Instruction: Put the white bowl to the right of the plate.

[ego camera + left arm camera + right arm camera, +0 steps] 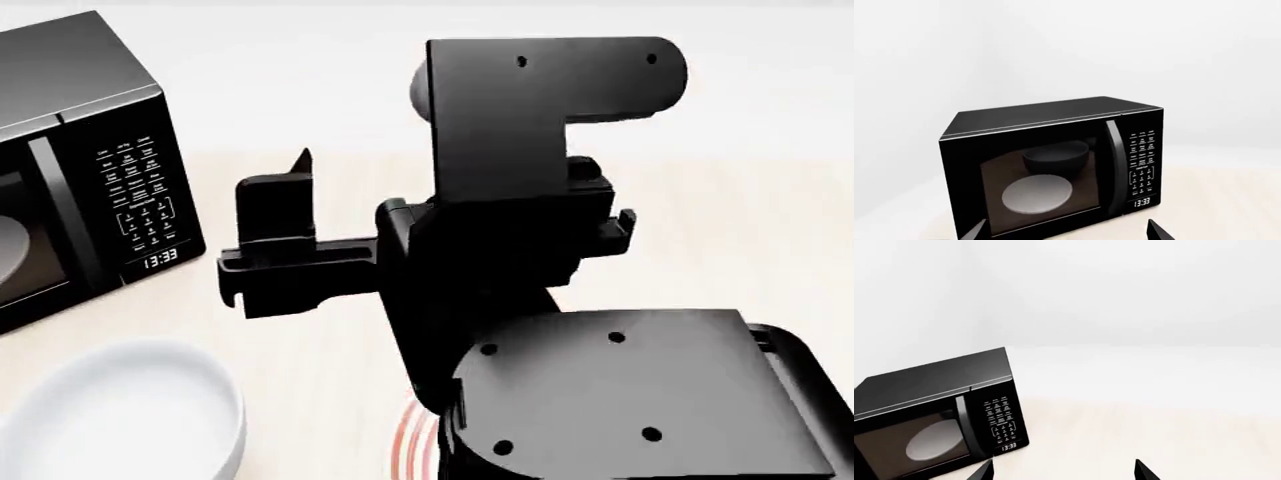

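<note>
While my left fingertips (1157, 232) stand well apart at the edge of my left wrist view, nothing lies between them and they touch nothing. My left gripper (1067, 234) faces the microwave (1054, 167) head on. My right fingertips (1144, 471) are spread just as wide and are just as bare, with my right gripper (1064, 472) held over pale table (1154, 435) and the microwave off to one side of it.

Behind the microwave's dark door glass sits a pale dish (1037, 194), and above it shows a dim bowl-shaped form that I cannot tell for reflection or object. Its door is closed, and the clock reads 13:33.

From my head view, one of my arms (534, 200) rises across the middle and hides much of the table; I cannot tell from there how its fingers stand. Bowl (120, 410) sits at the lower left, just in front of the microwave, upright and empty, untouched by either gripper. Only a sliver of the plate (411, 440) shows, its red rings peeking out from under the arm, to the right of the bowl and a little apart from it.
</note>
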{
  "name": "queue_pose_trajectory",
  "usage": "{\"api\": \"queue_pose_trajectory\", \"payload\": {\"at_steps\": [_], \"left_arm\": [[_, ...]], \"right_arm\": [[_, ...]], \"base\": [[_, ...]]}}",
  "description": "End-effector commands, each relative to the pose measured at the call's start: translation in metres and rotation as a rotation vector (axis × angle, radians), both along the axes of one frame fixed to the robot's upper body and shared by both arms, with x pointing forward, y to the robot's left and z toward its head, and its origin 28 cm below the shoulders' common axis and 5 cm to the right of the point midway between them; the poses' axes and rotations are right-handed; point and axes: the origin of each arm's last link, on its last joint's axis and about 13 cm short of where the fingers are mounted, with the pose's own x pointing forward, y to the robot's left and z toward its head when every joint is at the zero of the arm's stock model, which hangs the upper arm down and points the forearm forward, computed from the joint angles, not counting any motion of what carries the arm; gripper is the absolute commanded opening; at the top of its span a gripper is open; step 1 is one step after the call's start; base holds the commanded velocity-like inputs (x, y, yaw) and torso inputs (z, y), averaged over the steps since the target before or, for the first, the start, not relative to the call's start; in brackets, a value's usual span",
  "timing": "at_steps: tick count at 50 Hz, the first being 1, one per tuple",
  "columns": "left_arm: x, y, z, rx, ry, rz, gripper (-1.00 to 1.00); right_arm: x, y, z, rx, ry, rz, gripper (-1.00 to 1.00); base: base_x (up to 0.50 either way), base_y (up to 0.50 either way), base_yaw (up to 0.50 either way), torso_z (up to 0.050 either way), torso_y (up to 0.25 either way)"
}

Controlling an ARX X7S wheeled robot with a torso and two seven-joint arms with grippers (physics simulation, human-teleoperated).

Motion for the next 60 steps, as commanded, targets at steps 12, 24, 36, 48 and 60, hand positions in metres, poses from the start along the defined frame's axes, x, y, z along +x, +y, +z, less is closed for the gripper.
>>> {"api": "queue_pose_trajectory", "payload": {"at_steps": [12, 24, 36, 48, 60], "left_arm": [[-0.022, 0.022, 0.006, -0.001, -0.040, 0.137, 1.00], [-0.030, 0.027, 0.009, -0.008, -0.055, 0.164, 1.00], [-0.033, 0.028, 0.010, -0.013, -0.068, 0.168, 1.00], [-0.034, 0.025, 0.011, -0.004, -0.076, 0.150, 1.00], [-0.038, 0.024, 0.013, -0.002, -0.089, 0.144, 1.00]], "right_arm": [[0.073, 0.069, -0.005, -0.237, 0.359, 0.061, 1.00], [0.083, 0.076, -0.013, -0.263, 0.467, 0.077, 1.00], [0.093, 0.088, -0.028, -0.286, 0.632, 0.147, 1.00], [0.099, 0.092, -0.039, -0.191, 0.786, 0.176, 1.00], [0.105, 0.098, -0.050, -0.045, 0.892, 0.106, 1.00]], "base": [[0.00, 0.00, 0.00, 0.000, 0.000], [0.00, 0.00, 0.00, 0.000, 0.000], [0.00, 0.00, 0.00, 0.000, 0.000], [0.00, 0.00, 0.00, 0.000, 0.000], [0.00, 0.00, 0.00, 0.000, 0.000]]}}
